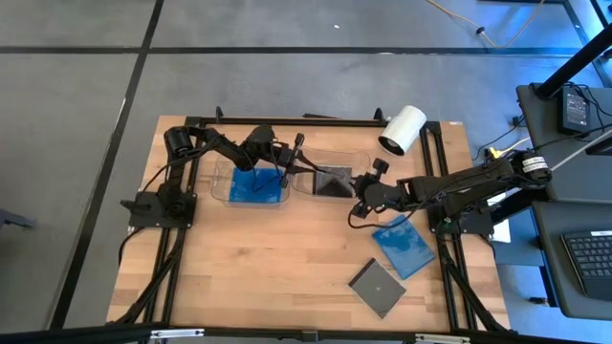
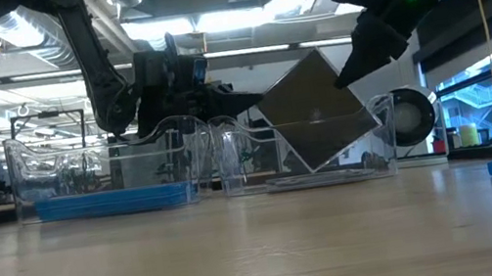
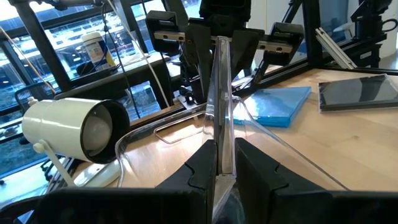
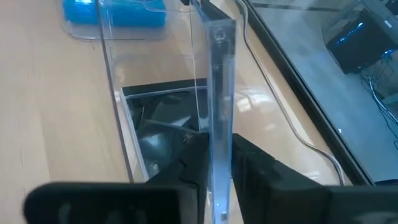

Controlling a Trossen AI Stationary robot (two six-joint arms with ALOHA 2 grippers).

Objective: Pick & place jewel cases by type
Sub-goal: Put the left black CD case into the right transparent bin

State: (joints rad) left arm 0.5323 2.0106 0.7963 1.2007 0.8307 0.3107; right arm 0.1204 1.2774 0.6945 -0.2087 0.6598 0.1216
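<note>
Grippers are both pinching one dark grey square plastic jewel case (image 2: 316, 110), holding it tilted on edge above the right clear shallow plastic tray (image 1: 356, 156). The left gripper (image 3: 219, 163) is clamping one corner, and the right gripper (image 4: 214, 163) is clamping the opposite edge. A dark case is lying flat in that tray, while blue cases (image 1: 256, 187) are sitting in the left clear tray (image 1: 219, 179). One bright blue square case (image 1: 403, 246) and another dark grey case (image 1: 377, 287) are lying on the wooden table (image 1: 258, 268), near each other.
</note>
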